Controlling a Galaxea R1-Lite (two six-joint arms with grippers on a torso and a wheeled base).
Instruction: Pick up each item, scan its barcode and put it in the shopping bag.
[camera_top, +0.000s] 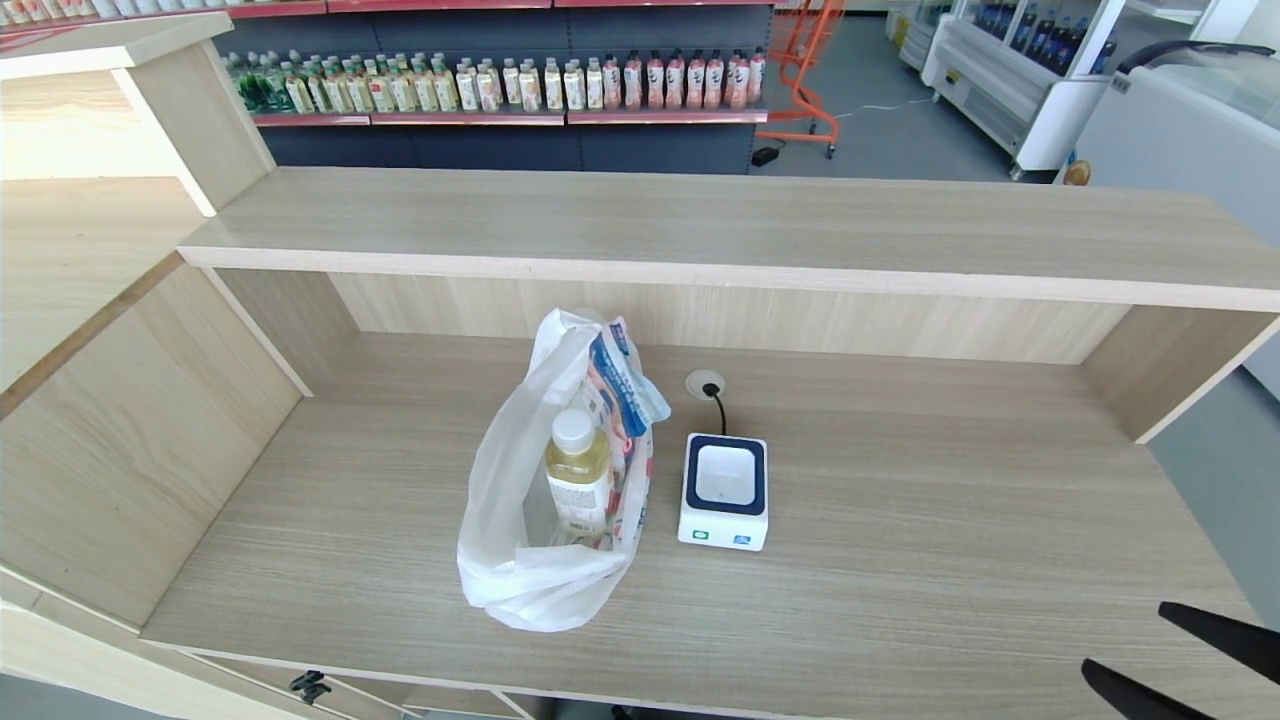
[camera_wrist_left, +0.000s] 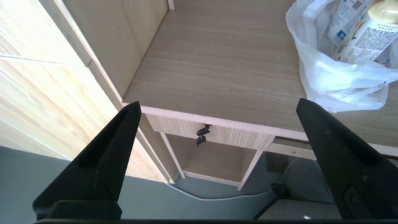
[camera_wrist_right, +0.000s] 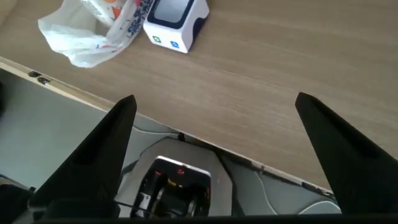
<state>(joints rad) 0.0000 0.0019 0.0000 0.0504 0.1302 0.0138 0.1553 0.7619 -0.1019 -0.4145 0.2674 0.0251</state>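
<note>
Our left gripper (camera_wrist_left: 217, 106) hangs with its fingers spread wide and nothing between them, just off the near left edge of the counter (camera_top: 900, 560). Our right gripper (camera_top: 1125, 635) is likewise spread and empty, over the counter's near right corner. The white shopping bag (camera_top: 510, 570) stands open left of the counter's middle, well apart from both grippers. In it we see a bottle (camera_top: 578, 470) of yellowish drink with a white cap, upright, and behind it a blue-and-white printed packet (camera_top: 618, 395). Just beside the bag, on its right, sits the scanner (camera_top: 724, 490); its cable (camera_top: 718, 410) runs to a hole in the counter. The bag's folds hide the bottle's base and much of the packet, and we cannot make out anything deeper inside.
</note>
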